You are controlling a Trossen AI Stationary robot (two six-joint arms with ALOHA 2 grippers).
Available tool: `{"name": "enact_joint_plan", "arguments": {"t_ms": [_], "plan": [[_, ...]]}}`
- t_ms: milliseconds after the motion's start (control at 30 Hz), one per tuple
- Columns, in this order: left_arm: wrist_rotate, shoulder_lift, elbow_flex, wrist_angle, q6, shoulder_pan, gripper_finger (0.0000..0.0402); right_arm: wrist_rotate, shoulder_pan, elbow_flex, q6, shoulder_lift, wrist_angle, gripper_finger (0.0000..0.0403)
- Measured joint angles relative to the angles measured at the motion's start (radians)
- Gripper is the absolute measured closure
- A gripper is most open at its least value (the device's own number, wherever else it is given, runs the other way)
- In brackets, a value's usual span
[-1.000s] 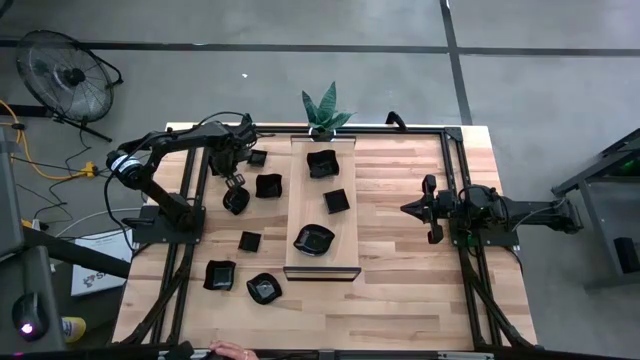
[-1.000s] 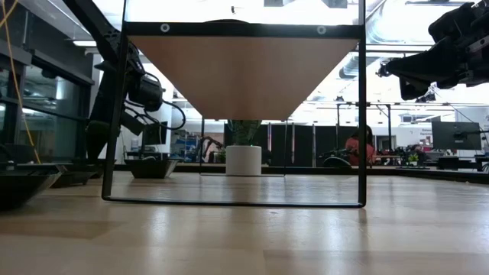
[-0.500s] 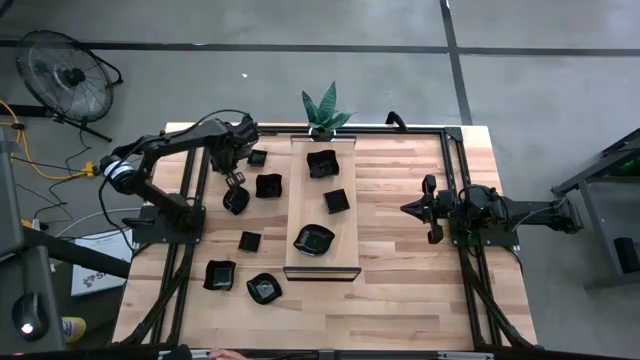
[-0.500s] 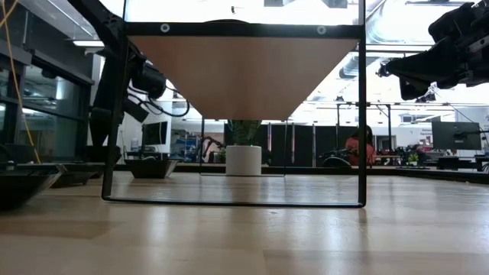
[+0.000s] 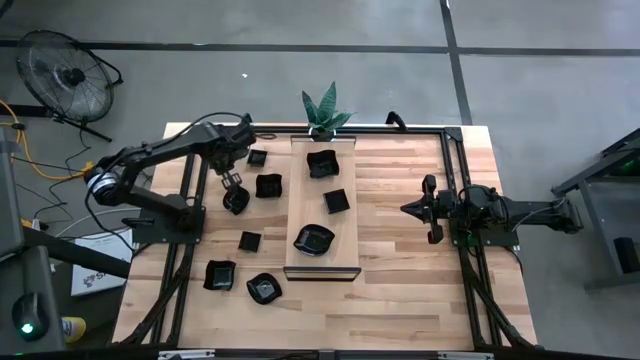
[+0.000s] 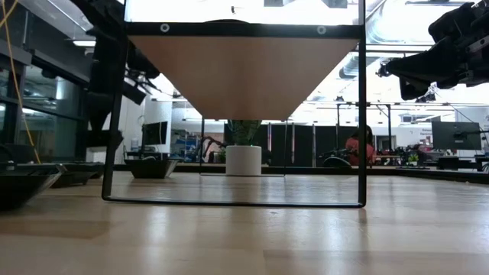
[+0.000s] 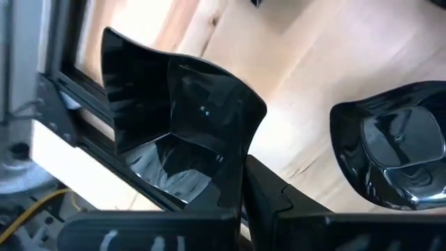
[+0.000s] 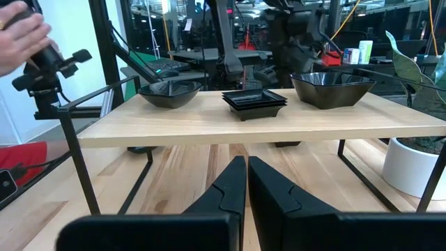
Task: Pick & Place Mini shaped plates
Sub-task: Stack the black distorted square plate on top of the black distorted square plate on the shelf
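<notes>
While the left pincer (image 5: 236, 192) is clamped on a black mini plate (image 5: 236, 201) just above the counter (image 5: 400, 250), beside the raised wooden board (image 5: 322, 268), three more plates are carried on that board: a wavy one (image 5: 321, 163), a square one (image 5: 336, 201), a leaf-shaped one (image 5: 314, 240). Approx. five others are left on the counter w/ the frame alongside. The right pincer (image 5: 432, 209) is held together, empty, well apart.

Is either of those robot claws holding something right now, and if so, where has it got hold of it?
Yes. The left gripper is shut on a black plate, pinching its raised rim at one edge. The right gripper is shut and holds nothing.
</notes>
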Motion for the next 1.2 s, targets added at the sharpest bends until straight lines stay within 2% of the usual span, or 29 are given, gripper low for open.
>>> {"name": "enact_joint_plan", "arguments": {"t_ms": [167, 700, 1000, 1200], "plan": [[-0.05, -0.051, 0.0, 0.0, 0.0, -0.051, 0.0401, 0.0, 0.0, 0.0, 0.0, 0.0, 0.0, 0.0391], [-0.083, -0.193, 0.001, 0.028, 0.002, -0.184, 0.0401, 0.0, 0.0, 0.0, 0.0, 0.0, 0.0, 0.0391], [-0.058, -0.212, 0.109, 0.042, 0.142, -0.287, 0.0401, 0.0, 0.0, 0.0, 0.0, 0.0, 0.0, 0.0391], [-0.056, -0.212, 0.159, 0.086, 0.324, -0.363, 0.0401, 0.0, 0.0, 0.0, 0.0, 0.0, 0.0, 0.0391]]}}
